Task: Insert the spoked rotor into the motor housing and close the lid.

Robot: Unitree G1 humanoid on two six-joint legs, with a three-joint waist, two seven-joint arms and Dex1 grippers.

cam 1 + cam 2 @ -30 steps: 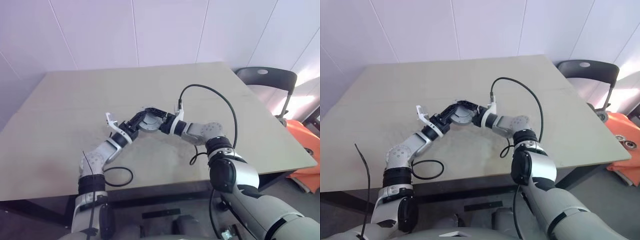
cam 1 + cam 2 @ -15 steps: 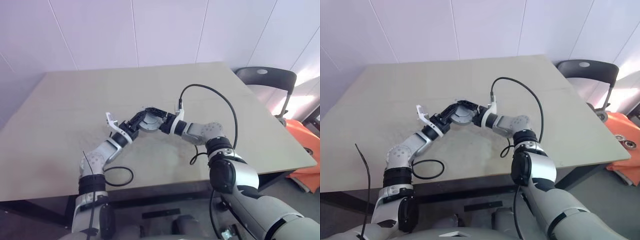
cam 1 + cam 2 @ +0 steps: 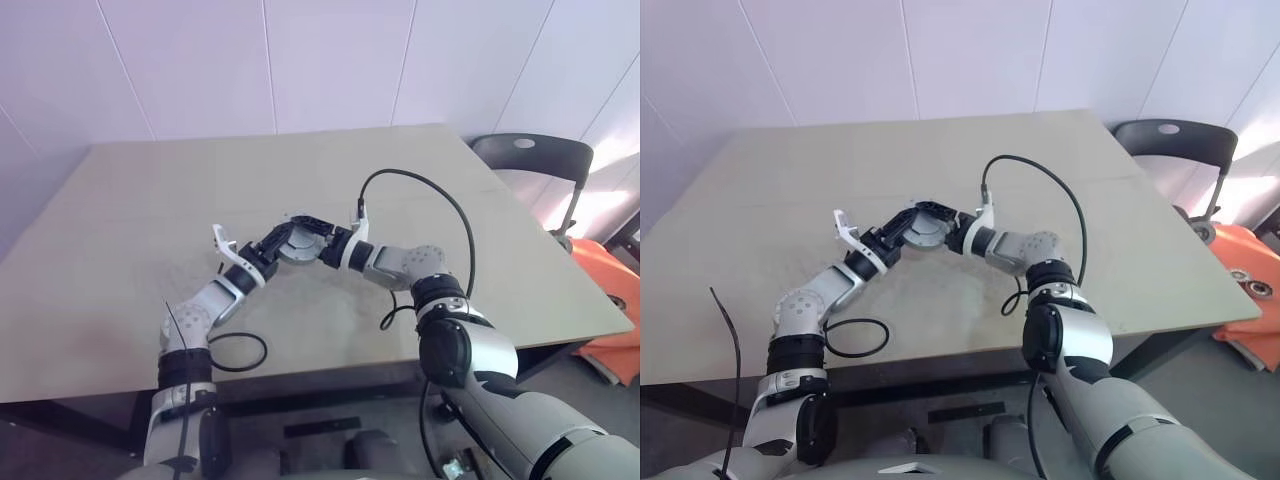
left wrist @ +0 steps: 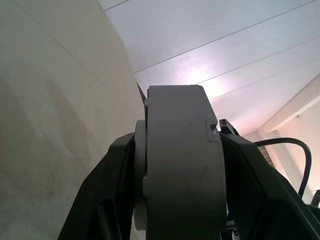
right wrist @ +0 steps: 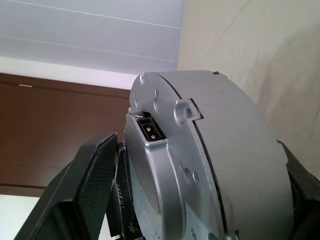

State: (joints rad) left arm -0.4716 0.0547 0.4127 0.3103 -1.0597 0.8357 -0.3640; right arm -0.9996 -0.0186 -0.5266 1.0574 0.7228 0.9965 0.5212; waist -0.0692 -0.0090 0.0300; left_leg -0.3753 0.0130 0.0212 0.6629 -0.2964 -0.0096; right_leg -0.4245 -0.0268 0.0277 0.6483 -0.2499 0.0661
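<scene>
A round silver-grey motor housing (image 3: 296, 245) hangs just above the middle of the table, between both grippers. Its flat grey face, the lid (image 3: 925, 231), is turned up toward the head camera. My left gripper (image 3: 277, 242) is shut on it from the left, its black fingers (image 4: 112, 180) pressing on the two flat faces of the housing (image 4: 180, 165). My right gripper (image 3: 316, 240) is part open around it from the right, its fingers (image 5: 95, 175) spanning the housing's rim (image 5: 235, 165), where a seam and a small socket show. The spoked rotor is hidden.
The beige table (image 3: 150, 190) stretches wide around the arms. A black cable loop (image 3: 236, 352) lies near its front edge on the left. A dark chair (image 3: 530, 155) and an orange object (image 3: 612, 325) stand off the table's right side.
</scene>
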